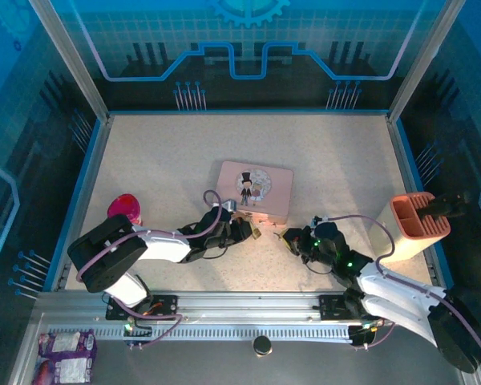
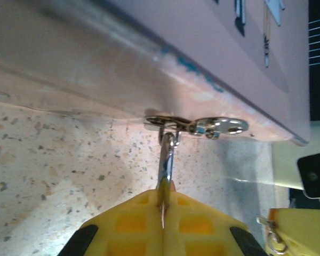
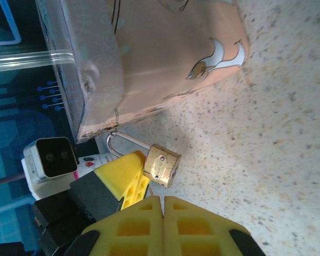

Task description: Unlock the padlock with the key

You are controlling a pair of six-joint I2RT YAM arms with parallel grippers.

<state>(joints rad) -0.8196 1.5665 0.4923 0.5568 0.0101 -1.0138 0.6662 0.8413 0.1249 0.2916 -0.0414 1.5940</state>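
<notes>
The brass padlock [image 3: 162,164] hangs by its silvery shackle [image 2: 167,154] from the hasp [image 2: 202,125] of the pink tin [image 1: 254,191], just off the tin's near edge. My left gripper [image 2: 165,189] is shut on the padlock where the shackle meets the body, and its yellow finger [image 3: 122,173] lies against the body's left side. My right gripper [image 3: 164,198] is shut, its tips a short way below the padlock body. A tiny silvery piece, apparently the key [image 2: 272,236], sticks out at its fingertip. From above, both grippers [image 1: 251,231] [image 1: 287,238] meet in front of the tin.
An orange slotted holder [image 1: 419,215] stands at the right edge and a pink round object [image 1: 125,206] at the left. Blue-rimmed walls enclose the speckled table [image 1: 184,152]. The tin's front wall [image 2: 149,69] is close ahead of the left fingers.
</notes>
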